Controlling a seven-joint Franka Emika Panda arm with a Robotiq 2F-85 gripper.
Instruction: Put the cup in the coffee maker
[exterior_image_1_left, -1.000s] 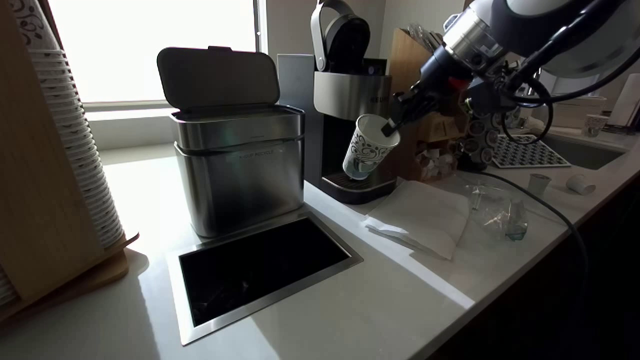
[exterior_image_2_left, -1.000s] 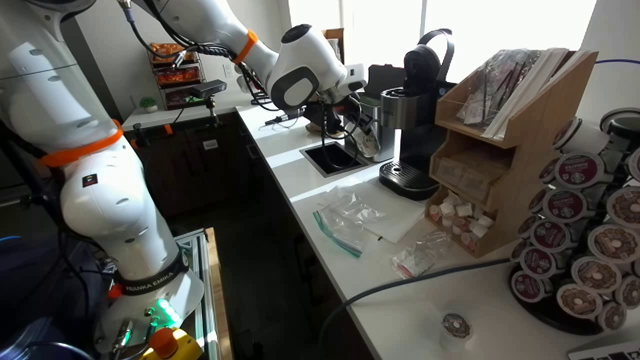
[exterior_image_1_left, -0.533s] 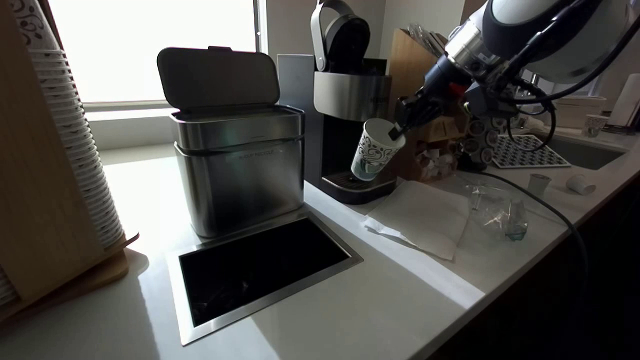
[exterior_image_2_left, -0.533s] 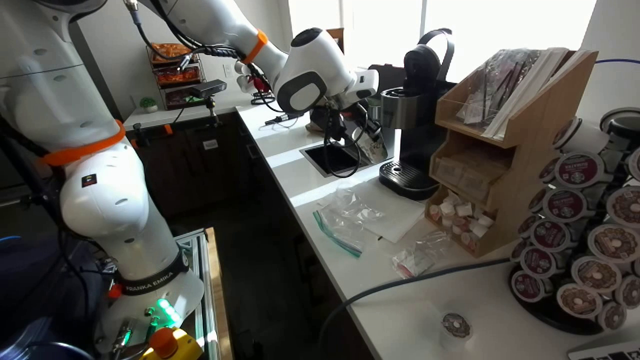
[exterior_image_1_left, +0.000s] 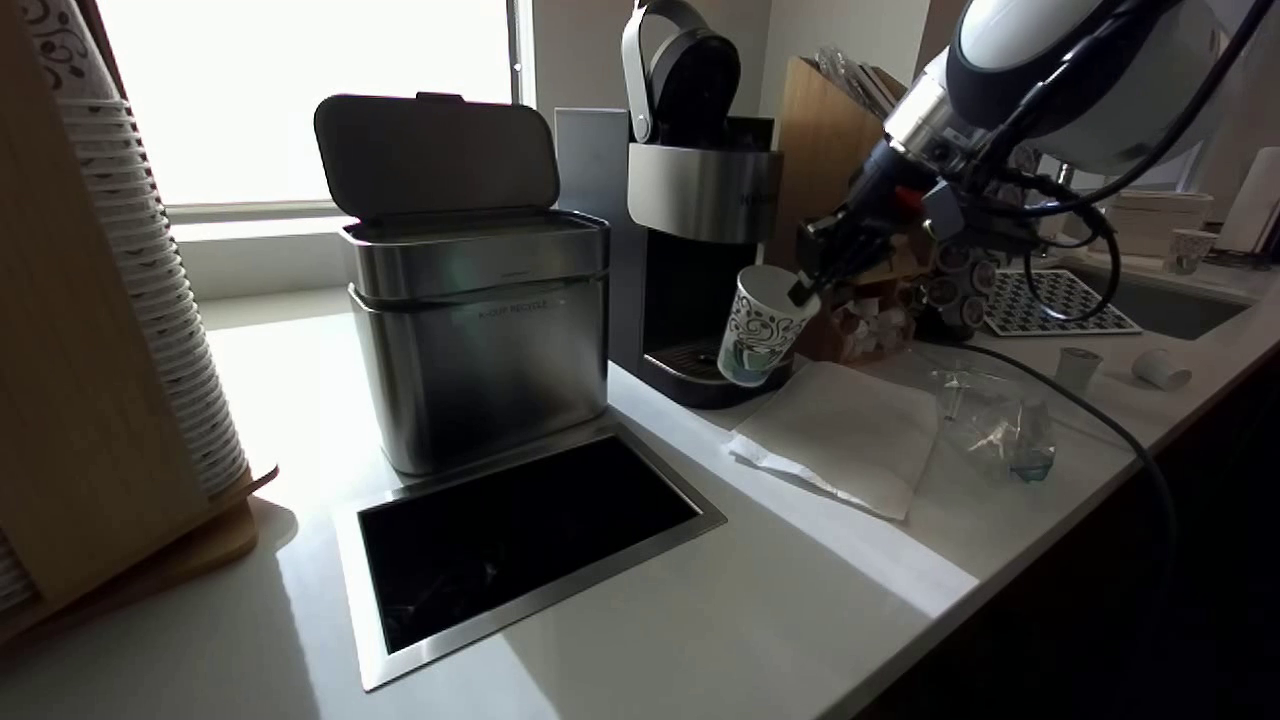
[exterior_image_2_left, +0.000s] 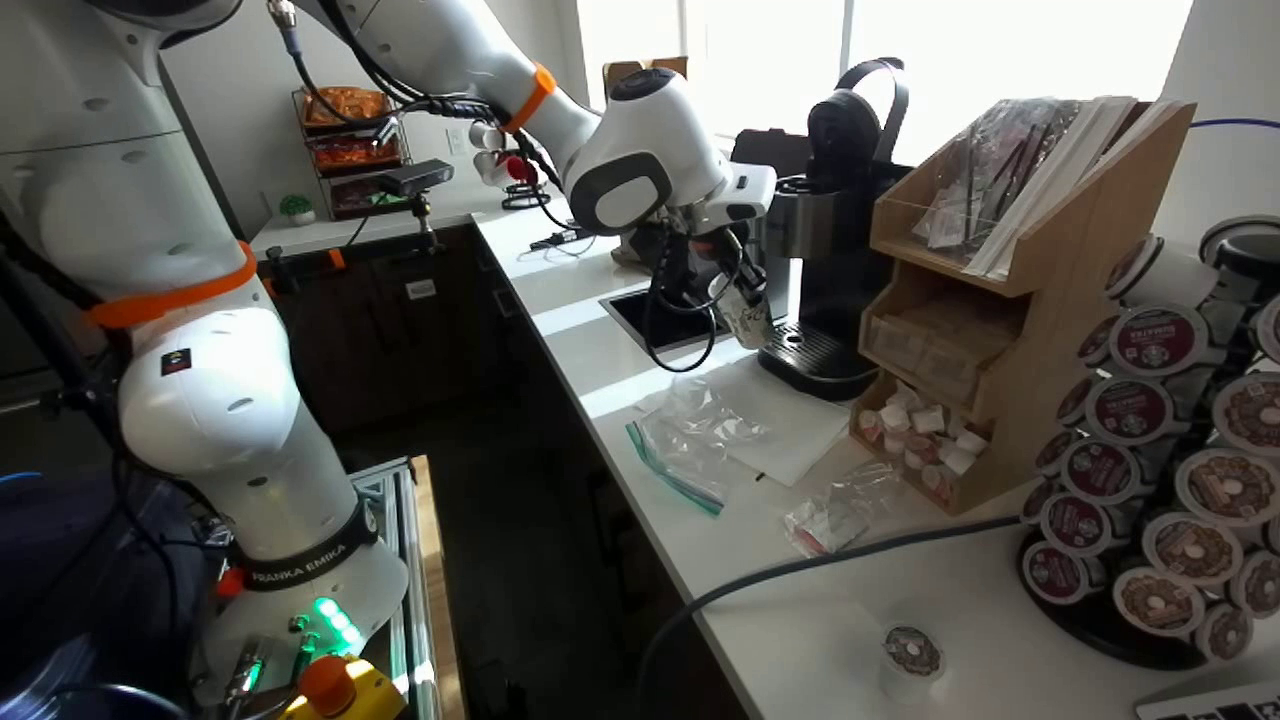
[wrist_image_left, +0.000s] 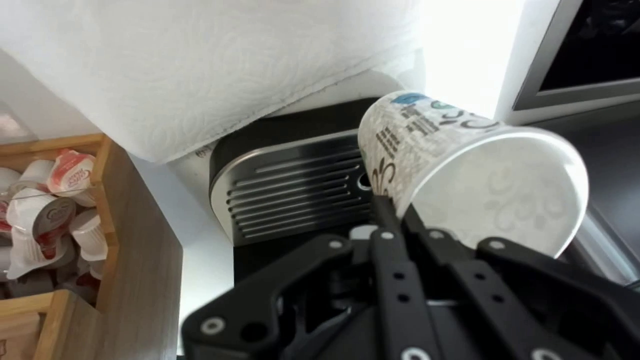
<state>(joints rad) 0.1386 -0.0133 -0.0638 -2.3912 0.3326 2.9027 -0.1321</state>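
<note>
From wrist view only, lettering (wrist_image_left: 388, 141) on cup (wrist_image_left: 452, 155)

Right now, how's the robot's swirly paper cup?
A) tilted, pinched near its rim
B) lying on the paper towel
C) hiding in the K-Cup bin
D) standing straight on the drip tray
A: in an exterior view the paper cup leans over, and the wrist view shows the end effector pinching it near the rim.

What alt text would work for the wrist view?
A black gripper holds a tilted, patterned paper cup by its rim, partly hiding the coffee maker's drip tray. Upper left, a white paper towel; lower left, a wooden holder of creamer cups.
</note>
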